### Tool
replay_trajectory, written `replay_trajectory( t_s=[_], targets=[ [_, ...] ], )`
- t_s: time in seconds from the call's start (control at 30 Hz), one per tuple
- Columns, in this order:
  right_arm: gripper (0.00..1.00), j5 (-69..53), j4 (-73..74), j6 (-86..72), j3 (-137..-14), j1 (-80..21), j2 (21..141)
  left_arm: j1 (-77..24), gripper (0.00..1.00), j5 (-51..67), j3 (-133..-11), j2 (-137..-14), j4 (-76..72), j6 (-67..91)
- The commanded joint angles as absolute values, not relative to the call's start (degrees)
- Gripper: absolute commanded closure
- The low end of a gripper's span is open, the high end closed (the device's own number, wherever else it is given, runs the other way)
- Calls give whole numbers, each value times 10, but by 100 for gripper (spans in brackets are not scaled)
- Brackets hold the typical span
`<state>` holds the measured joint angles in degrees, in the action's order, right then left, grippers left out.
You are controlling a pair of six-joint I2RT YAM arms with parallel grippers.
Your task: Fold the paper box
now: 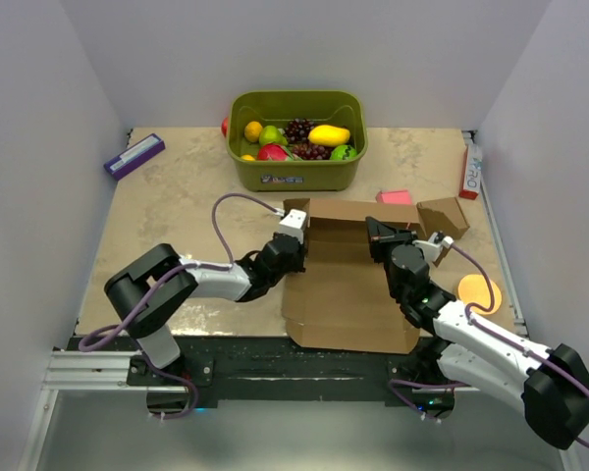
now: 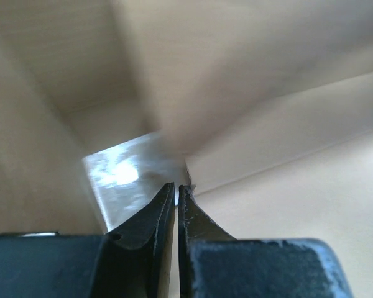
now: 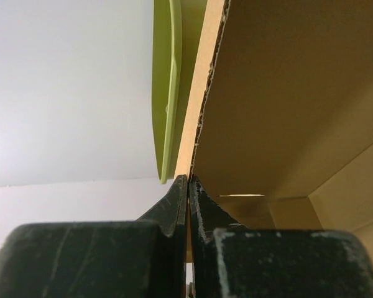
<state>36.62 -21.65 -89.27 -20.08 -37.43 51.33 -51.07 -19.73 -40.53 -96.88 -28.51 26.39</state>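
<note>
The paper box (image 1: pixel 348 289) is a large brown cardboard piece lying at the near middle of the table, its back wall and side flaps raised. My left gripper (image 1: pixel 293 232) is shut on the box's raised left flap. In the left wrist view the gripper (image 2: pixel 176 186) has a thin strip of cardboard between its fingers, with the box's inner walls (image 2: pixel 286 205) all around. My right gripper (image 1: pixel 381 235) is shut on the raised back wall. In the right wrist view the gripper (image 3: pixel 188 179) pinches the wall's edge (image 3: pixel 286 93).
A green bin (image 1: pixel 296 169) of fruit stands just behind the box and also shows in the right wrist view (image 3: pixel 165 81). A pink block (image 1: pixel 395 197) and the box's right flap are back right. An orange disc (image 1: pixel 476 291) lies right, a purple object (image 1: pixel 133 155) back left.
</note>
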Motion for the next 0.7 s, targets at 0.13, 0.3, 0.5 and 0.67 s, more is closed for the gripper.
replay_trajectory(
  t_s=[0.13,0.3,0.5,0.67],
  targets=[
    [100,388,-200,-887,-188,-374,501,-533,89,-195,-435,-997,-355,275],
    [100,392,-192,-890,-183,-374,490,-532,88,-214,-408,-938,-329,277],
    [100,397,-186,-895,-178,-374,478,-533,84,-173,-342,-797,-312,272],
    [100,397,-187,-896,-174,-374,473,-533,82,-150,-345,-730,-265,277]
  ],
)
